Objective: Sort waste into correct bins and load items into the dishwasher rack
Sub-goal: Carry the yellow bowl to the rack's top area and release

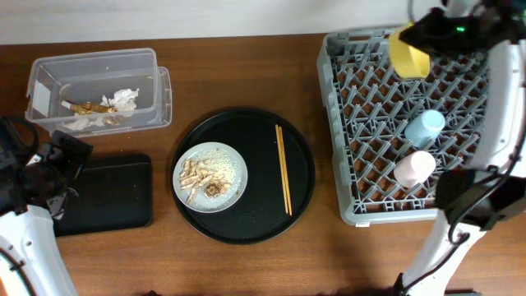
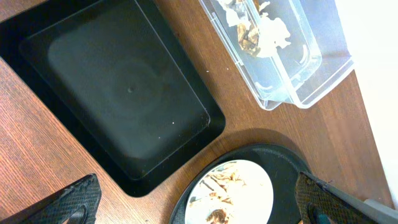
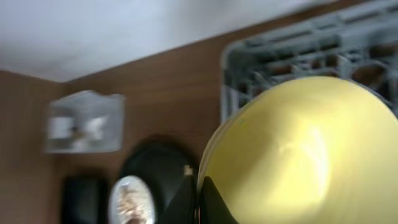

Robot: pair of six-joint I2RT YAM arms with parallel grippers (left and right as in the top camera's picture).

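Over dishwasher rack (image 1: pixel 362 164) rear-left corner: right gripper (image 3: pixel 199 198) pinched shut on yellow bowl (image 3: pixel 298 155) rim, bowl tilted, probably to slot between pegs. Well left of rack: left gripper (image 2: pixel 198 200) jaws wide apart, empty, above shallow black tray (image 2: pixel 124 93), seemingly idle.

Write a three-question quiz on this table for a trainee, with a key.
1. True or false: the chopsticks lie on the round black tray.
2. The right gripper is shut on: A a spoon, B the yellow bowl, C a bottle.
3. Fill in: the dishwasher rack holds ___ cups.
Key: 1 true; 2 B; 3 two.
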